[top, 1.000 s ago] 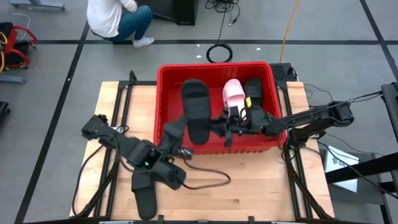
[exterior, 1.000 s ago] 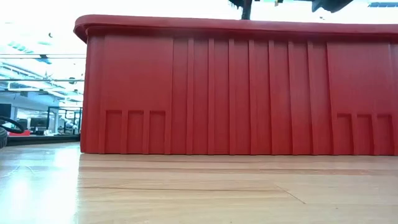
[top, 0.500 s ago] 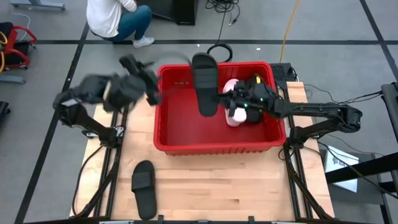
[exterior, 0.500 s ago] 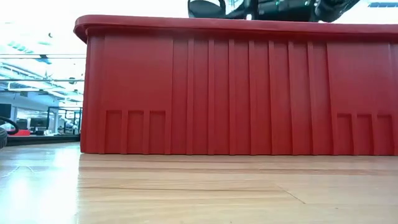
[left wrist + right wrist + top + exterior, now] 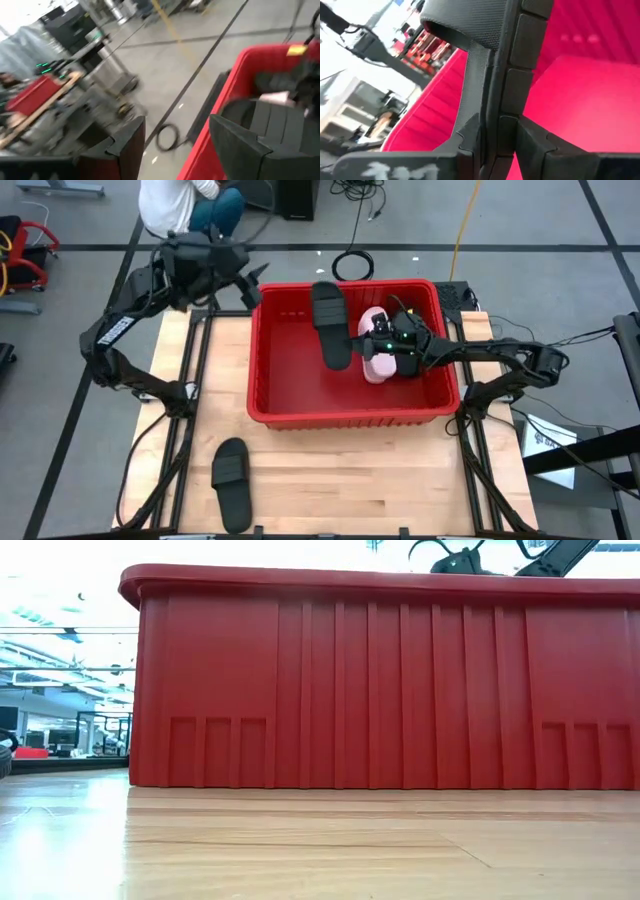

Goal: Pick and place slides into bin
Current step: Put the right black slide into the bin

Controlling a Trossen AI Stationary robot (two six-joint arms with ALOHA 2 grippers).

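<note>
While right gripper (image 5: 352, 345) clamps a black slide (image 5: 331, 323) over the red bin (image 5: 300, 412), left gripper (image 5: 250, 285) hangs released; wooden table (image 5: 400, 480), grey floor (image 5: 60, 380), person (image 5: 175, 205) far.

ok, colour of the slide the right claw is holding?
Black slide; high view shows it best, above the red bin.

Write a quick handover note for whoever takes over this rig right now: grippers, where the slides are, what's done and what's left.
Right gripper: shut on a black slide, holding it over the red bin, not yet released.
Left gripper: open, empty, raised near the bin's far left corner.
In the bin: a pink slide, partly hidden by the right arm; anything else there is hard to make out.
On the table: one black slide at the near left.
Left: drop the held slide, then fetch the one on the table.
</note>
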